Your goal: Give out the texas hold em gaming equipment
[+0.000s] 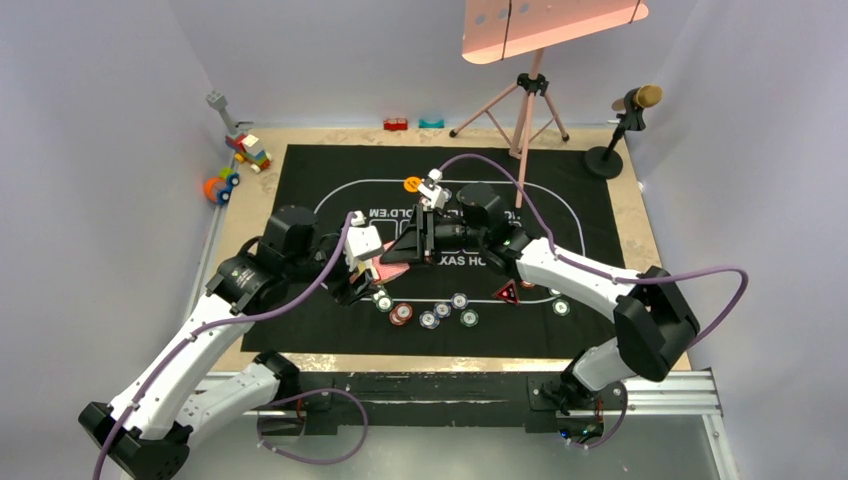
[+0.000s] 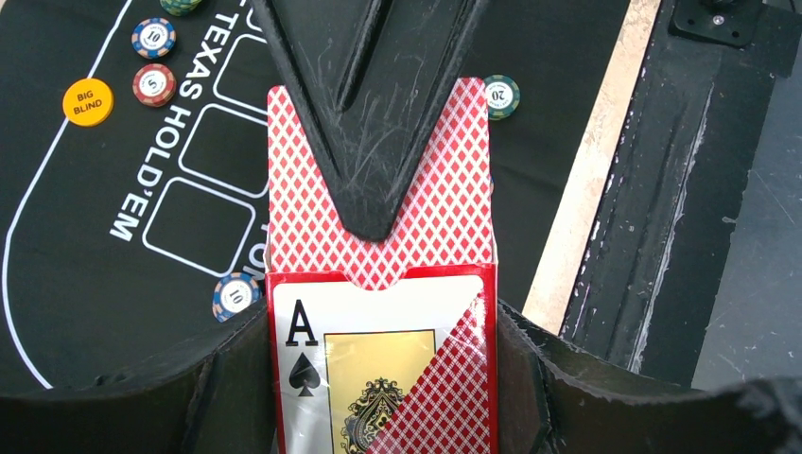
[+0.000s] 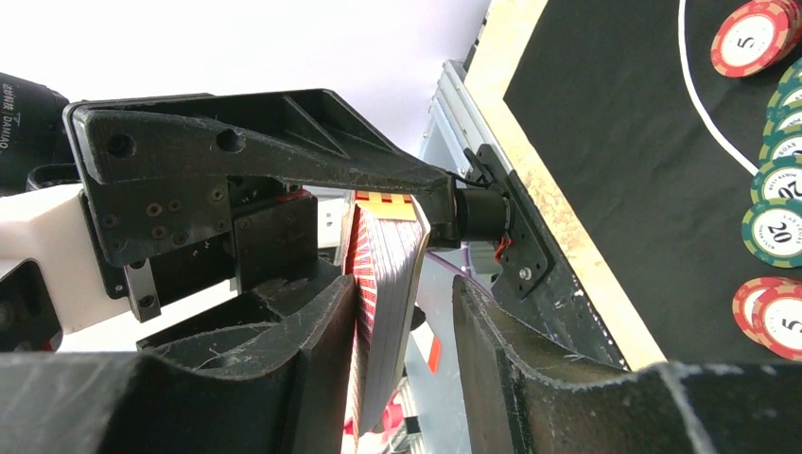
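My left gripper (image 2: pixel 383 352) is shut on a red card box (image 2: pixel 378 378) with an ace of spades printed on it. Red diamond-backed playing cards (image 2: pixel 303 189) stick out of the box's open end. My right gripper (image 3: pixel 402 312) is open around this deck (image 3: pixel 383 274); one finger (image 3: pixel 312 322) touches the deck and the other (image 3: pixel 492 331) stands apart from it. In the top view both grippers meet over the mat's left centre (image 1: pixel 385 265). Several poker chips (image 1: pixel 428 319) lie in a row near the front. A red triangular marker (image 1: pixel 508 293) and an orange button (image 1: pixel 411 183) also lie on the mat.
The black printed mat (image 1: pixel 600 230) covers the table. Toy blocks (image 1: pixel 245 150) sit at the back left. A pink tripod (image 1: pixel 525 100) and a microphone stand (image 1: pixel 620 130) are at the back right. The orange "big blind" button (image 2: pixel 88 101) and chips (image 2: pixel 154 84) lie behind the box.
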You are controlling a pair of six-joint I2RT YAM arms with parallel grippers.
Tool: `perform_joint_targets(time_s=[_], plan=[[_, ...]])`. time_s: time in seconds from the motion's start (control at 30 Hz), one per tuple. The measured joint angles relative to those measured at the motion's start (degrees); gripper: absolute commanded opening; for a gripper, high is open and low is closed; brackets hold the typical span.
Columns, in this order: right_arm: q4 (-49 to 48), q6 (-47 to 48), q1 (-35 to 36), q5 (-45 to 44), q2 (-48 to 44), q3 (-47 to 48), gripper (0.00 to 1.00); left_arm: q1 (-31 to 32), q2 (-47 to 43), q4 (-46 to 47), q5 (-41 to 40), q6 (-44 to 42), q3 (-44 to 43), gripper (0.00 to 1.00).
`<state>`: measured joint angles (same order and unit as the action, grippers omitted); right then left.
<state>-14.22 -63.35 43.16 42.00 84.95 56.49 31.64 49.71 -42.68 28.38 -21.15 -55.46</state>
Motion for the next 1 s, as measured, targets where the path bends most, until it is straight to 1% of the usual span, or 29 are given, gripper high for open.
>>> perform_joint_targets(time_s=[0.5, 0.8, 1.0], plan=[[0.31, 0.28, -2.99, 1.09, -3.3, -2.4, 0.39, 0.0, -0.11, 1.03, -0.2, 1.11, 0.0, 0.35], [4.24, 2.56, -6.45, 1.09, -6.23, -2.51, 0.38, 0.0, -0.59, 1.07, -0.31, 1.11, 0.0, 0.33], [6.6, 4.26, -7.54, 1.09, -7.13, -2.47, 0.37, 0.0, -1.05, 1.07, -0.31, 1.11, 0.0, 0.32]])
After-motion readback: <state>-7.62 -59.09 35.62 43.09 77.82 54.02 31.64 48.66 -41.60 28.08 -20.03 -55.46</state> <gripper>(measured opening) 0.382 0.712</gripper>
